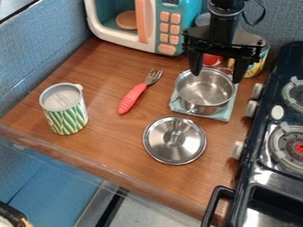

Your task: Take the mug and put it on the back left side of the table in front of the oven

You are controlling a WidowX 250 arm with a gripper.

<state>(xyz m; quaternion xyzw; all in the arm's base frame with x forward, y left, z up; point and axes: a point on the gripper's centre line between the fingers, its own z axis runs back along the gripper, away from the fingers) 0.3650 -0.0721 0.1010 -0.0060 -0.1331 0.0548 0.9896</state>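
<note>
- The wooden table [112, 148] spans the middle of the frame; its back left part, the goal, seems to lie toward the upper left.
- The black stove [260, 177] fills the right edge.
- The toy oven [151, 24] stands at upper centre-left; the marks on its display are not readable.
- The gripper [216, 78] hangs at upper right above the pot, fingers spread, grasping nothing.
- The steel pot [205, 91] sits on a pale cloth [223, 116].
- The mug [66, 116] stands upright at the left, patterned in green, with no legible wording. The step in hand looks to be reaching it: the gripper should cross leftward, come down with fingers astride the wall or body, close, lift, then carry the mug up the frame.
- The lid [174, 140] lies below the pot.
- The red-handled fork [131, 98] lies between mug and pot.
</note>
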